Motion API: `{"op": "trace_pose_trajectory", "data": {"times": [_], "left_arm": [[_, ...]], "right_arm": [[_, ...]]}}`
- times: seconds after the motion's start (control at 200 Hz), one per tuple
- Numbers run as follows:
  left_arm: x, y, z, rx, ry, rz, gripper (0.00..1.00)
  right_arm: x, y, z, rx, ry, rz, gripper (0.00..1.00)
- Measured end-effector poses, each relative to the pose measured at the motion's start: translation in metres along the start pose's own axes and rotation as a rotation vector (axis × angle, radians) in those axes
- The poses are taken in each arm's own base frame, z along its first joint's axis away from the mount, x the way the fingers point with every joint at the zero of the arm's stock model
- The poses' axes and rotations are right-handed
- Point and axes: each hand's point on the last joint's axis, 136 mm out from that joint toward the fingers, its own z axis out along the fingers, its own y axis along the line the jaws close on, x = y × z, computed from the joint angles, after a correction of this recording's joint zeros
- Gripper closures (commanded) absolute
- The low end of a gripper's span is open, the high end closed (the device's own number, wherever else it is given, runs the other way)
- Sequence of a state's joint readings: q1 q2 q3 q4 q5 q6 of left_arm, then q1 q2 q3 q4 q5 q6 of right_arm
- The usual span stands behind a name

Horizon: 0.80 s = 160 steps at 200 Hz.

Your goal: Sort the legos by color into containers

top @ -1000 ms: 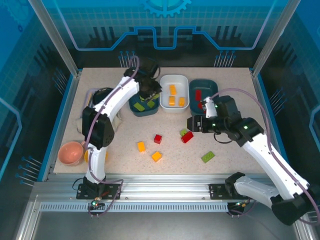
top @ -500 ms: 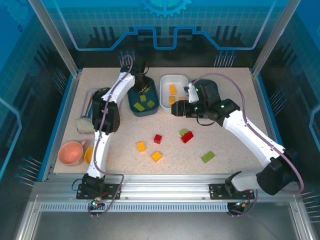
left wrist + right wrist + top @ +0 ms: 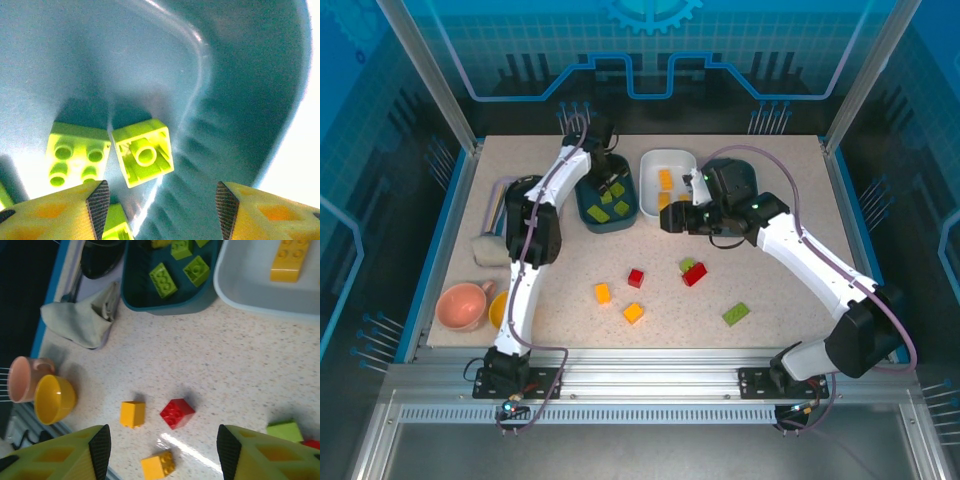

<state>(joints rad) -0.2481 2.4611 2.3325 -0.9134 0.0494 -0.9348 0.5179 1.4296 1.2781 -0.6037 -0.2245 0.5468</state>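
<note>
My left gripper point(image 3: 162, 210) hangs open low inside the left teal tray point(image 3: 240, 100), nothing between its fingers. Just ahead lie two light green legos: one studs up point(image 3: 77, 152), one tilted with its underside showing point(image 3: 142, 152). My right gripper point(image 3: 160, 450) stands open above the table, over a red lego point(image 3: 177, 413) and two orange ones point(image 3: 132, 414) point(image 3: 158, 465). From above, this gripper point(image 3: 670, 220) sits just in front of the white tray point(image 3: 650, 165), which holds orange legos point(image 3: 665, 180). The right teal tray point(image 3: 748, 168) is mostly hidden by the arm.
Loose on the table are a green lego point(image 3: 687, 264) touching a red one point(image 3: 695, 274) and another green one point(image 3: 736, 314) nearer the front. A pink cup point(image 3: 460, 305), yellow bowl point(image 3: 498, 308), grey cloth point(image 3: 490, 248) and black dish point(image 3: 515, 190) crowd the left side.
My right arm has swung left, from the right teal tray to the front of the white tray. My left gripper has come down into the left teal tray.
</note>
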Motion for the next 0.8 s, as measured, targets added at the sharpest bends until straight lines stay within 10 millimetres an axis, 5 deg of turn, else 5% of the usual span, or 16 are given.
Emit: {"op": "trace_pose_trajectory", "data": {"times": [0.23,0.34,0.42,0.515,0.61,0.8], "left_arm": [[0.015,-0.019,-0.106,0.114,-0.067,0.053,0.32],[0.045,-0.023,-0.161,0.188,-0.090,0.140,0.31],[0.078,-0.016,-0.183,0.217,-0.082,0.220,0.30],[0.125,0.013,-0.188,0.206,-0.037,0.300,0.30],[0.163,0.065,-0.178,0.139,0.025,0.325,0.30],[0.188,0.163,-0.183,0.011,0.016,0.293,0.29]], "right_arm": [[0.015,-0.039,-0.003,0.198,0.030,0.016,0.41],[0.031,-0.057,-0.004,0.272,0.064,0.050,0.41],[0.046,-0.064,-0.001,0.314,0.099,0.059,0.40],[0.062,-0.054,0.007,0.329,0.143,0.007,0.38],[0.078,-0.031,0.028,0.317,0.221,-0.080,0.35],[0.102,-0.009,0.088,0.320,0.368,-0.153,0.27]]}}
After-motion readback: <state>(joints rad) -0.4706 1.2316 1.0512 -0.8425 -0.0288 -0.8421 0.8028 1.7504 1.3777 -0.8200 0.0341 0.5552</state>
